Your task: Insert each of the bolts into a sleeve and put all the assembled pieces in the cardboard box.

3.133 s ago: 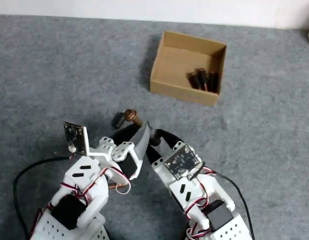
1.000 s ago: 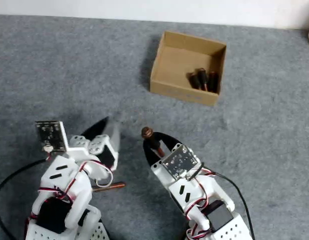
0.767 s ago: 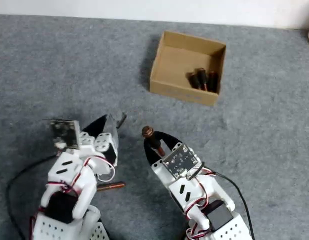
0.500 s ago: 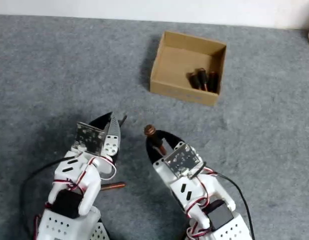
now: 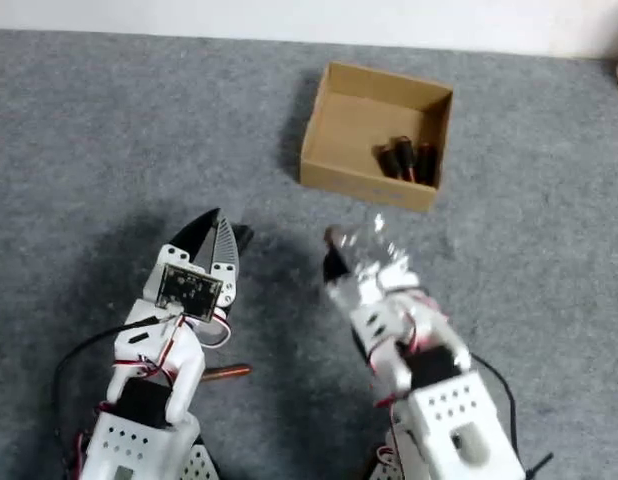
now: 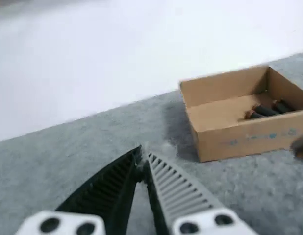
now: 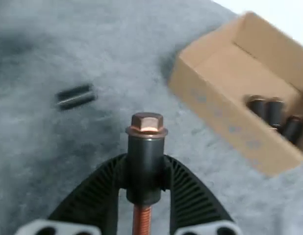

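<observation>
My right gripper (image 7: 145,165) is shut on a black sleeve with a copper bolt (image 7: 146,125) pushed through it, held upright. From above, that gripper (image 5: 336,250) hangs over the carpet just short of the cardboard box (image 5: 364,186). Three assembled pieces (image 5: 407,158) lie in the box's right corner. A loose black sleeve (image 5: 241,238) lies on the carpet beside the tip of my left gripper (image 5: 217,224), whose fingers (image 6: 164,176) are closed together with nothing between them. A loose copper bolt (image 5: 227,372) lies by the left arm's base.
Grey carpet covers the table. The box (image 6: 239,132) stands ahead and to the right of the left gripper, and its front wall (image 7: 215,115) faces the right gripper. The loose sleeve (image 7: 75,95) lies off to one side. A white wall runs along the far edge.
The right arm has swung right and forward towards the box with the bolt and sleeve in its grip. The left arm has turned so its gripper points beside the loose sleeve.
</observation>
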`<state>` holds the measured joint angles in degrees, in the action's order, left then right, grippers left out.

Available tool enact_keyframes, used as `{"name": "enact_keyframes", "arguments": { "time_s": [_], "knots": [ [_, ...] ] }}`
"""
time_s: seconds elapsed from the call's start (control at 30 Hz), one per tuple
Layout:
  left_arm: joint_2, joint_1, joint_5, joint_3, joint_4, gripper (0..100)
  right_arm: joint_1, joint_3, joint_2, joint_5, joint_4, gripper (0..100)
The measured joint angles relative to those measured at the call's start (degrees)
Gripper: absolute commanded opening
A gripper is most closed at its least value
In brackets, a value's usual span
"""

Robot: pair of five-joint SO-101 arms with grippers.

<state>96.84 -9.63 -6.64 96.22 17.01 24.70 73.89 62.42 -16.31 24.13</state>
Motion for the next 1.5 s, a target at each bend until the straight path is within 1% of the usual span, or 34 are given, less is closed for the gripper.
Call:
{"name": "enact_keyframes", "arguments": {
  "time_s": [0.1,0.23,0.37,0.5,0.57,0.67,0.8,0.9,1.03,1.13,1.2,1.27,1.37,1.43,1.5],
  "knots": [
    [0.0,0.3,0.0,0.0,0.1,1,-3.3,-8.6,-8.6,0.0,-1.1,0.4],
    [-0.7,0.3,0.0,-1.9,5.8,1,-7.6,-21.5,-20.0,0.0,-1.1,0.4],
    [-8.5,0.5,0.0,-6.2,6.0,1,-11.2,-34.5,-32.5,0.0,-1.1,0.4],
    [-25.0,4.8,4.7,-15.3,5.1,1,-12.9,-47.7,-47.4,0.0,-1.1,0.4],
    [-36.2,6.6,6.3,-21.5,5.0,1,-13.3,-54.8,-55.3,0.0,-1.1,0.4],
    [-54.5,7.0,8.9,-31.5,5.7,1,-13.5,-65.1,-67.2,0.0,-0.9,0.4],
    [-75.5,7.0,10.9,-44.3,11.1,1,-13.5,-80.2,-83.7,0.0,4.8,0.4],
    [-83.9,7.0,11.2,-50.5,14.4,1,-13.5,-91.8,-94.8,0.0,11.5,0.4],
    [-86.5,7.3,11.2,-52.7,14.9,1,-14.3,-106.4,-104.9,0.0,20.1,0.4],
    [-86.8,9.1,14.2,-52.9,14.9,1,-15.4,-115.3,-110.5,0.0,24.7,1.7],
    [-86.8,10.3,16.4,-53.0,14.9,1,-15.7,-120.4,-113.3,0.0,27.8,7.6],
    [-86.8,10.4,16.9,-53.1,14.9,1,-15.7,-125.0,-115.8,0.0,31.0,16.5],
    [-86.8,9.9,14.1,-53.1,15.3,1,-15.5,-131.0,-118.2,0.0,35.9,27.1],
    [-86.8,9.2,12.7,-53.1,15.5,1,-15.5,-134.8,-119.4,0.2,38.9,30.1],
    [-86.8,8.9,12.2,-53.1,15.5,1,-15.5,-138.2,-120.1,0.2,41.8,30.1]
  ]
}}
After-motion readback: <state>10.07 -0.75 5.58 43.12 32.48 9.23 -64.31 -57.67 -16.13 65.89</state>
